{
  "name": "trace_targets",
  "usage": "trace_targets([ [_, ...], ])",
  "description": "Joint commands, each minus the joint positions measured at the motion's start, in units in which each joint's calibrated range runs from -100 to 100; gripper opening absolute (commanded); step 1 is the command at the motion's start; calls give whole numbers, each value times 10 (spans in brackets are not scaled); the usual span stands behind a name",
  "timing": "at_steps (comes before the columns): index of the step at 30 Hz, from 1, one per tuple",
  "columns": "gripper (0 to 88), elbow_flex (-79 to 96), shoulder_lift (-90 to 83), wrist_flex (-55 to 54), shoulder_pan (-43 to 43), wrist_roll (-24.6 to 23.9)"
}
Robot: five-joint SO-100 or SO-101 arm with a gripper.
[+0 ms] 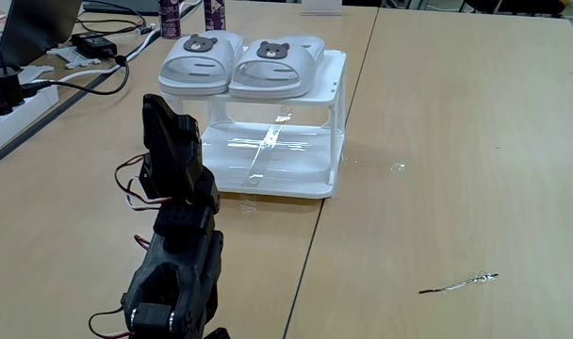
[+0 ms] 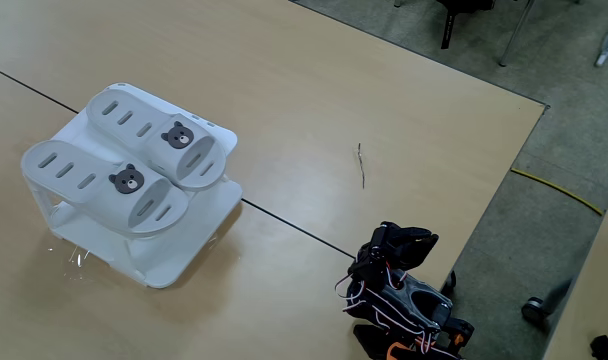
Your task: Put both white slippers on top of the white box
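Nearest to us in a fixed view stands the black arm [image 1: 178, 254], folded back on itself at the lower left of the wooden table [image 1: 437, 169], with red and white servo wires looping off its side. In the other fixed view we see the same arm [image 2: 399, 295] from above, bunched near the table's edge, well apart from the box. The claw is shut on nothing; it is tucked into the dark mass of the arm.

To the right on the bare table lies a thin wire-like scrap [image 1: 459, 282], which we also find as a dark line [image 2: 362, 165] on the tabletop in the other fixed view.

Beyond the arm sits the white box [image 1: 277, 174], its open sides showing through to its base. In the other fixed view the white box [image 2: 169, 262] rests across a seam between table panels.

Both white slippers [image 1: 239, 64] lie side by side on the box's top, touching, bear badges facing us. From above, the white slippers [image 2: 124, 165] show their slotted footbeds.

Farthest back, at the upper left, we see black cables [image 1: 89, 71], a power adapter [image 1: 93, 43] and what may be two purple bottles [image 1: 192, 14], cut off by the frame.
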Motion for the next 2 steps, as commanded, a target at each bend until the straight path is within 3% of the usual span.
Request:
trace_targets([
  [1,7,1,-1,-1,2,4],
  [2,7,1,-1,-1,2,4],
])
